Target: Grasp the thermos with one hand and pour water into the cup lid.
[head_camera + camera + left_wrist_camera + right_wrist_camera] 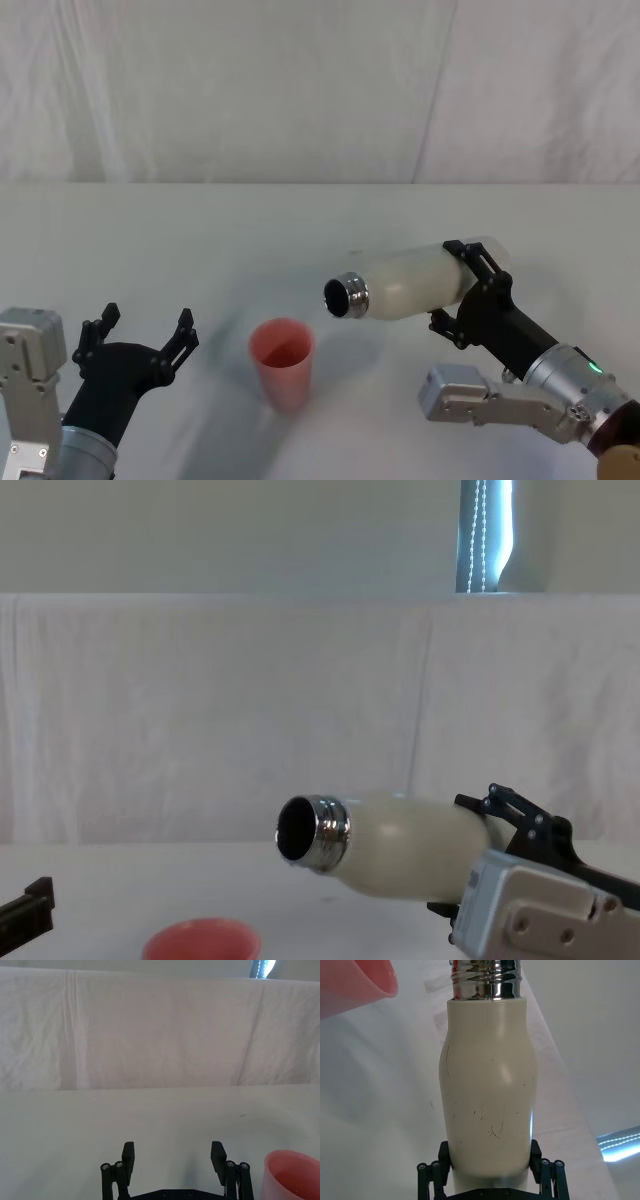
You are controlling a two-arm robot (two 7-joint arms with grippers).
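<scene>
My right gripper (468, 287) is shut on the base end of the cream-white thermos (410, 283), which lies tipped almost level in the air. Its open chrome neck (347, 295) points left, just above and right of the pink-red cup lid (282, 362) standing on the table. The right wrist view shows the thermos (489, 1082) between the black fingers (445, 1157), with the cup lid's rim (355, 982) off to one side of the neck. From the chest, the thermos (400, 846) hangs above the cup lid (200, 942). My left gripper (140, 335) is held open above the table left of the cup lid.
A white cloth hangs as a backdrop (300, 90) behind the table. The left wrist view shows the open left gripper (173, 1157) and the cup lid's edge (292, 1175) close beside it.
</scene>
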